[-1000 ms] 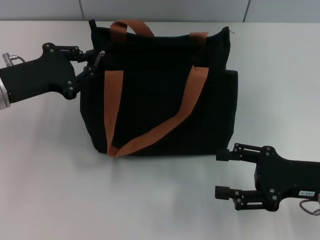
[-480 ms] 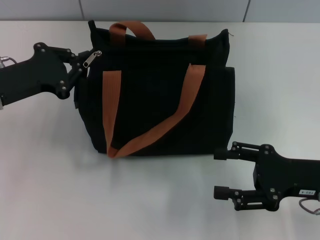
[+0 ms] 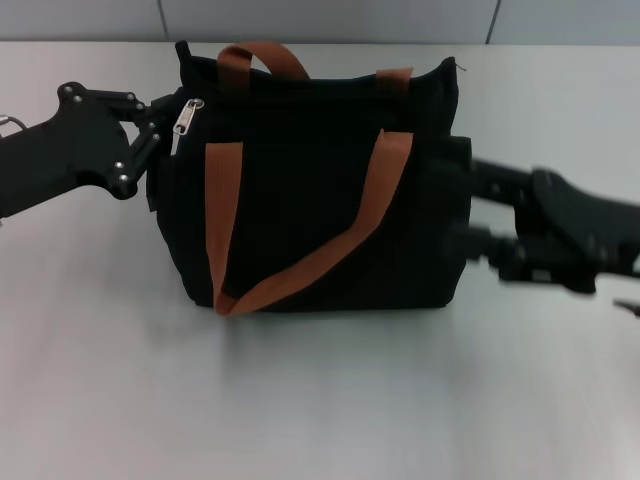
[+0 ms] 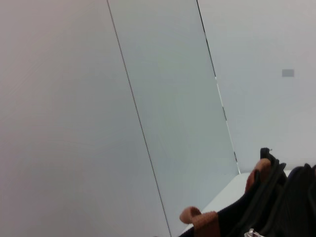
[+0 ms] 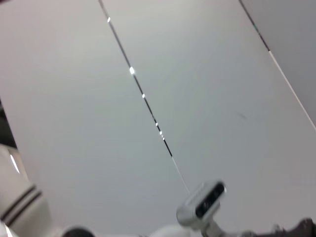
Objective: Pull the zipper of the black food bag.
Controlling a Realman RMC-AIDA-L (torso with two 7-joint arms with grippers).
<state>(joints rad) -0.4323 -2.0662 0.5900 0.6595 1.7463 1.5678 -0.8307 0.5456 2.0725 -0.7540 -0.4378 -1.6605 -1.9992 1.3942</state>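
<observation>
Head view | left pincer [image 3: 158,125] clamps bag corner beside zipper [image 3: 184,118] | right pincer [image 3: 462,200], spread, risen against black food bag [image 3: 320,190]

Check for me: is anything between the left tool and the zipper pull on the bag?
Nothing visible. In the head view the left tool sits at the upper left corner of the black food bag, right beside the silver zipper, with no object between them. The right tool is at the bag's opposite side.

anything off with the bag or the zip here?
Nothing damaged or spilled. The black food bag stands upright; the zipper pull sits at its left corner by the left tool. The right tool is at its right side.
</observation>
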